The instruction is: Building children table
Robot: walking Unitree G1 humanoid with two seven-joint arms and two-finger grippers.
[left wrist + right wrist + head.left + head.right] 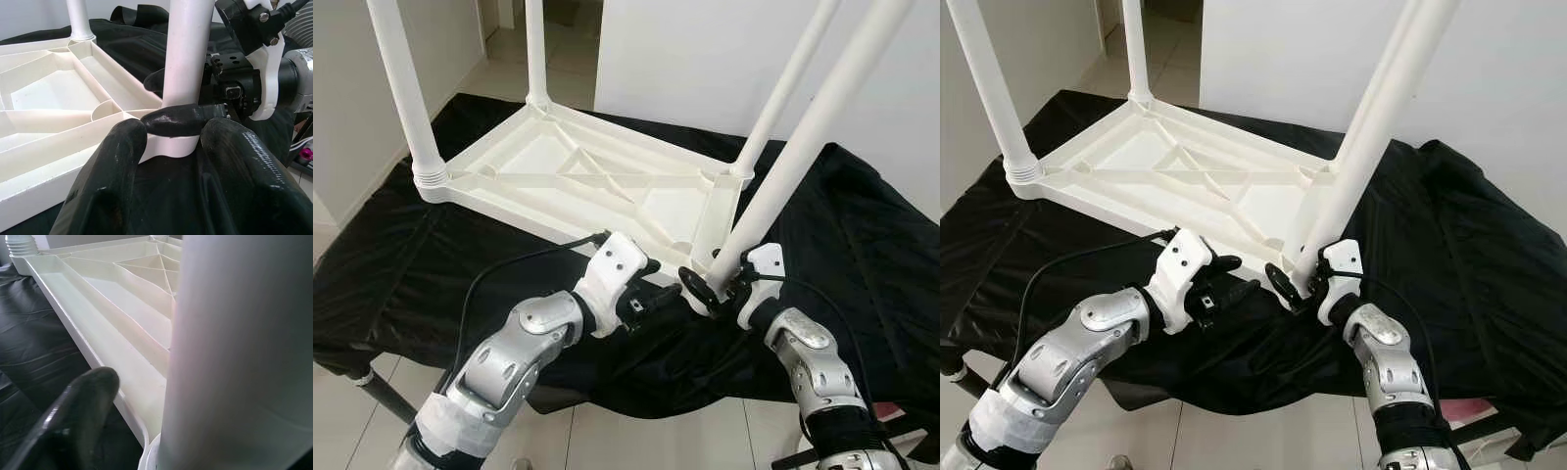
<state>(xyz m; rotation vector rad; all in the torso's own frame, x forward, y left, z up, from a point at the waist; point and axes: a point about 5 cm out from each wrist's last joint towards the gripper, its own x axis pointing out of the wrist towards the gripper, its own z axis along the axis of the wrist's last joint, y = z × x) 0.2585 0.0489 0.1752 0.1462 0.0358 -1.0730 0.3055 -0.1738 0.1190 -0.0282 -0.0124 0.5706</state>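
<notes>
The white table top (578, 176) lies upside down on a black cloth (401, 264). The right gripper (718, 284) is open around the near-corner leg (803, 147) at its base; the left gripper (656, 304), apparently parted, hovers just beside it

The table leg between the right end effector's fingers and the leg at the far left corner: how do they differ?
The near leg leans, tilted toward the right, with the right end effector open around its base at the near corner; the far left leg stands nearly upright, untouched. The far left leg shows a ribbed collar at its socket; the near leg's base is hidden by fingers. Both are white tubes on the upturned tabletop.
</notes>
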